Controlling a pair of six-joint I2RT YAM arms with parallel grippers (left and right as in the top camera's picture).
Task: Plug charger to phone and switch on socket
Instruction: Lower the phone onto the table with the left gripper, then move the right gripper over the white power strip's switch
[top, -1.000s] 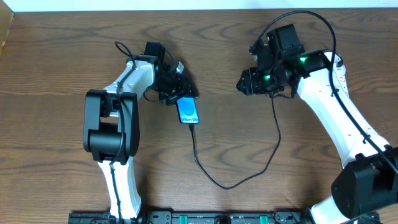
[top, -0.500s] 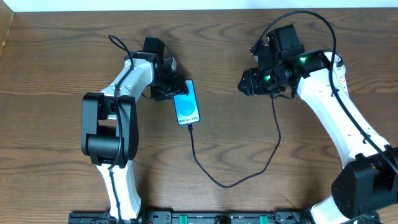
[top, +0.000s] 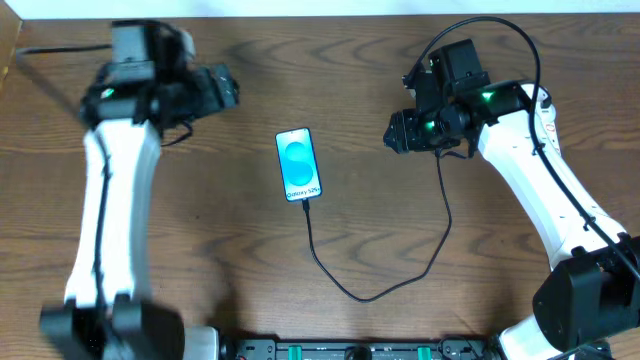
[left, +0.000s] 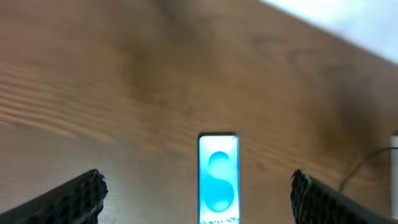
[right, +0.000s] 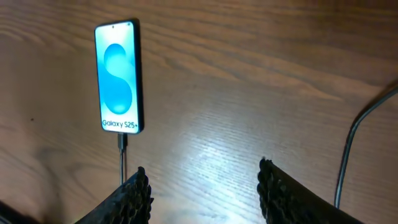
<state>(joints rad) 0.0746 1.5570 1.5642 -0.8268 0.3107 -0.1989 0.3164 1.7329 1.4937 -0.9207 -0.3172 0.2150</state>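
Left gripper (top: 222, 88) has withdrawn far-left, jaws wide and empty like the right gripper's (right: 205, 182); charger (top: 330, 275) sits in phone (top: 299, 163), so the socket is probably next.

Overhead: even, diffuse light is falling on the desk (top: 240, 260), and the arms are casting only soft, short shadows. The left arm (top: 105, 200) is smearing with blur, while the right arm (top: 530, 172) is rendering sharp.

Left wrist: the whole frame is reading soft and out of focus. The phone (left: 218, 179) screen is blooming and its text is illegible.

Right wrist: focus is holding crisp. A pale glare patch is spreading across the wood right of the phone, and the lower left corner is falling dim.
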